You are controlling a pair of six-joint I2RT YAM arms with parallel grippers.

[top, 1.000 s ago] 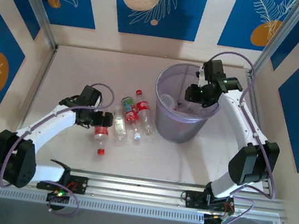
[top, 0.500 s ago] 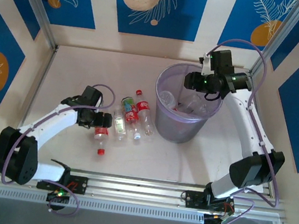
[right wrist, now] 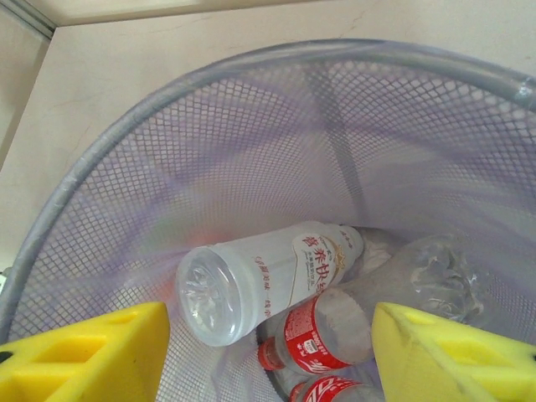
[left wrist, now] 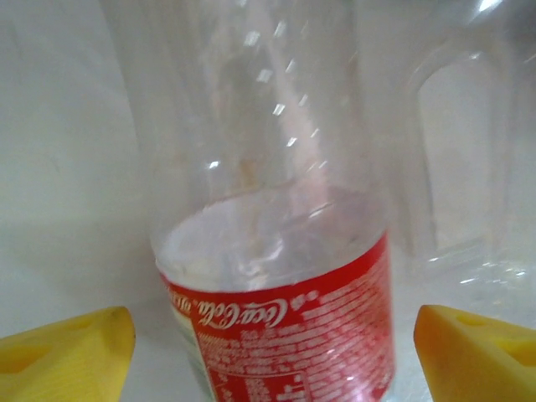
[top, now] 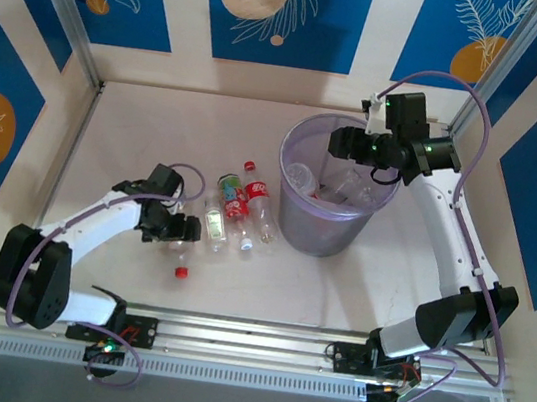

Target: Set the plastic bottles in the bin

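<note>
Left tool spread wide astride a clear red-label bottle on the table, lower left; likely light, thin-walled, crushable and slick, so pinch gently at the labelled waist; right tool agape, empty, over the bin at upper right.

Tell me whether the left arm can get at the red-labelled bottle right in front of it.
Probably yes: the left hand is open, its fingers either side of the red-labelled bottle, nothing between.
</note>
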